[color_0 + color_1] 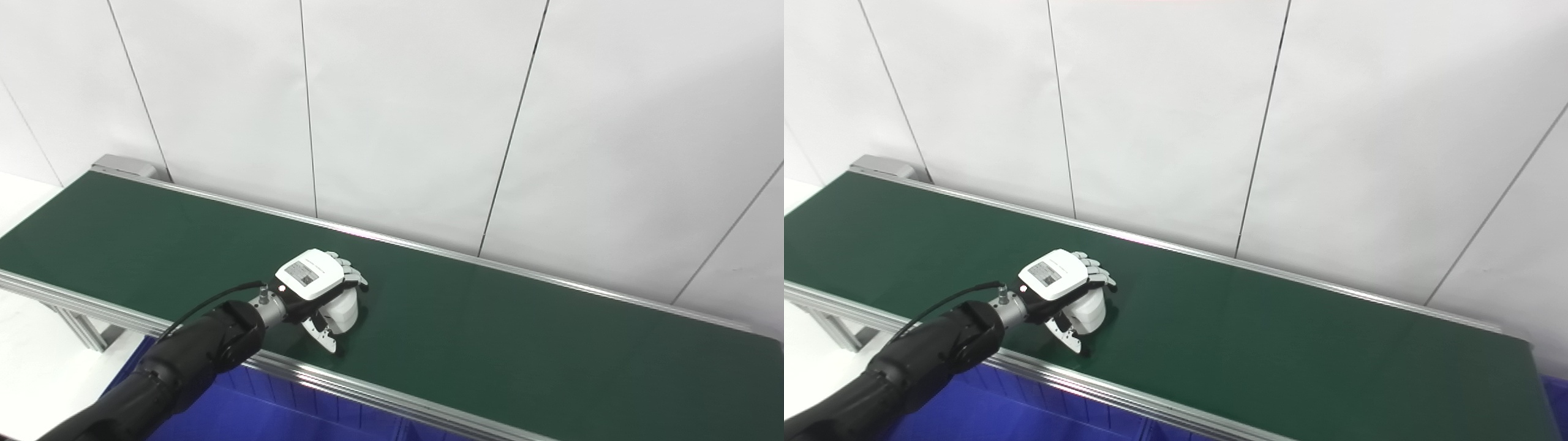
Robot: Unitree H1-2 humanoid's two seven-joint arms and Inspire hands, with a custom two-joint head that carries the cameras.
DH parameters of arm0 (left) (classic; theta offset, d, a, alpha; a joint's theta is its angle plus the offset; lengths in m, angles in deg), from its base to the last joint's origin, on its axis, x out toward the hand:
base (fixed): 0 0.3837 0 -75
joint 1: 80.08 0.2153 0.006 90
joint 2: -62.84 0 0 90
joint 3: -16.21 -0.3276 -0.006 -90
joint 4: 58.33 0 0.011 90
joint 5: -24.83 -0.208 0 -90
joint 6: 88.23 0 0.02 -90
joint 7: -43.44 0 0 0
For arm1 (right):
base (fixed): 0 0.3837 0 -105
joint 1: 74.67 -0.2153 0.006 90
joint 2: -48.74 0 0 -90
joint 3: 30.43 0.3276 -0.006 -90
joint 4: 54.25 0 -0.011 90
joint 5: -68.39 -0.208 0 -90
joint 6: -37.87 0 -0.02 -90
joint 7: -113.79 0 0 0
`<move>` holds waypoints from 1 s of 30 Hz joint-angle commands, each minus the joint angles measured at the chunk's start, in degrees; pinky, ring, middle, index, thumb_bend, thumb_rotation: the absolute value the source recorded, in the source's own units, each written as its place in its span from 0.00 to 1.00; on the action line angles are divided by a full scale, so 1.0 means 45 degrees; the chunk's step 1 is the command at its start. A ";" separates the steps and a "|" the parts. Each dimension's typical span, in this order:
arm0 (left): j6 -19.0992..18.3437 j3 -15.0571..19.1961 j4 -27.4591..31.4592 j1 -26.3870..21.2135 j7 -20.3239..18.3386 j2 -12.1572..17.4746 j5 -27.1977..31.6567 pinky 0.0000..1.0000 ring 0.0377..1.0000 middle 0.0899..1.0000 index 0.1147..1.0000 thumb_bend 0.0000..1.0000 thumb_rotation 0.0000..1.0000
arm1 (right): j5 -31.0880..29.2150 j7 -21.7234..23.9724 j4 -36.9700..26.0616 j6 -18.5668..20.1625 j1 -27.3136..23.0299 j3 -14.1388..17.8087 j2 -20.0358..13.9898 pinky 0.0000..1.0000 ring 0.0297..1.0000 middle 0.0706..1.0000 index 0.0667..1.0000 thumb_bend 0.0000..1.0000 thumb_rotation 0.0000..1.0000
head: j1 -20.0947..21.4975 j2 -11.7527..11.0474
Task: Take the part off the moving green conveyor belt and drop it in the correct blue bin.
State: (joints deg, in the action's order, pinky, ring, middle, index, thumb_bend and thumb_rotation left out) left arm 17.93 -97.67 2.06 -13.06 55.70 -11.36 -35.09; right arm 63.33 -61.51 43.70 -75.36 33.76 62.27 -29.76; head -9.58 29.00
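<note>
Left hand (318,288) over the green conveyor belt (490,331), both head views. The arm enters from the lower left and reaches across the near aluminium rail (367,392). The hand lies palm-down, its fingers (352,275) still open above a white rounded part (344,309) that sits on the belt beneath the palm, with the thumb (324,335) pointing down on the near side. The fingers reach out past the part's far side, not yet wrapped round it; the grip has not yet closed or taken the part's weight, and the part looks still in contact with the belt. The right hand is not in view.

The part appears to be a small, smooth, hard-shelled white piece, probably plastic; it is judged light and stiff, unlikely to deform under the fingers. Its glossy curved surface suggests it may slip if pinched only at the top. The sounder hold is judged to be an enclosing one: fingers behind, thumb in front, pressing on opposite flanks low on the body. Because the belt moves, a loose grasp could let the part slide out sideways.

A blue bin (257,410) shows below the near rail, just under the arm. A second patch of blue (1556,392) shows at the belt's far right end.
</note>
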 commanded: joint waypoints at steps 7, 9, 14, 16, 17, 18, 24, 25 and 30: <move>-0.1525 -0.0667 -0.2306 -0.0799 0.1306 -0.0068 -0.0565 0.53 0.57 0.67 0.63 0.75 0.00 | -0.0165 0.0130 -0.0642 -0.0220 0.0156 -0.0056 -0.0155 1.00 0.98 1.00 1.00 0.73 1.00 | 0.0088 0.0142; -0.1631 -0.0775 -0.2524 -0.0887 0.1047 -0.0141 -0.0411 0.50 0.55 0.64 0.60 0.73 0.00 | -0.0182 0.0156 -0.0648 -0.0228 0.0162 -0.0085 -0.0179 1.00 0.98 1.00 1.00 0.74 1.00 | 0.0112 0.0146; -0.1173 -0.1070 -0.2953 -0.1014 0.1052 -0.0207 0.0116 0.19 0.21 0.43 0.43 0.53 0.00 | -0.0214 0.0181 -0.0591 -0.0396 0.0119 -0.0103 -0.0170 1.00 0.98 1.00 1.00 0.73 1.00 | 0.0143 0.0198; -0.1104 -0.1165 -0.2934 -0.1021 0.0872 -0.0179 0.0343 0.19 0.22 0.42 0.43 0.52 0.00 | -0.0156 0.0166 -0.0591 -0.0408 0.0117 -0.0101 -0.0183 0.99 0.97 1.00 1.00 0.73 1.00 | 0.0139 0.0221; -0.1097 -0.1208 -0.2896 -0.1022 0.0749 -0.0155 0.0421 0.21 0.25 0.43 0.42 0.52 0.00 | -0.0194 0.0183 -0.0580 -0.0437 0.0112 -0.0102 -0.0180 0.99 0.97 1.00 1.00 0.73 1.00 | 0.0140 0.0222; -0.1108 -0.1245 -0.2863 -0.1024 0.0665 -0.0135 0.0474 0.22 0.26 0.43 0.42 0.52 0.00 | -0.0231 0.0199 -0.0573 -0.0458 0.0109 -0.0103 -0.0177 0.98 0.96 1.00 1.00 0.73 1.00 | 0.0140 0.0222; -0.1481 -0.1258 -0.1555 -0.0896 -0.0417 0.0187 0.0628 0.22 0.25 0.43 0.42 0.52 0.00 | -0.0101 0.0137 -0.0670 -0.0350 0.0118 -0.0129 -0.0125 0.97 0.96 1.00 1.00 0.73 1.00 | 0.0138 0.0261; -0.1536 -0.1212 -0.1292 -0.0860 -0.0558 0.0245 0.0635 0.22 0.25 0.43 0.42 0.52 0.00 | -0.0082 0.0137 -0.0685 -0.0329 0.0123 -0.0135 -0.0123 0.97 0.96 1.00 1.00 0.73 1.00 | 0.0139 0.0263; -0.1808 -0.0971 0.0134 -0.0634 -0.1241 0.0543 0.0745 0.22 0.25 0.43 0.43 0.52 0.00 | -0.0051 0.0097 -0.0749 -0.0276 0.0133 -0.0151 -0.0085 0.95 0.95 1.00 1.00 0.74 1.00 | 0.0129 0.0393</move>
State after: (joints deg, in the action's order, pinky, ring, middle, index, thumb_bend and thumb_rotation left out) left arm 11.85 -102.67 2.04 -16.34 52.73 -11.30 -31.56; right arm 62.98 -61.05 42.24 -75.29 34.73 61.62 -30.38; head -8.96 30.76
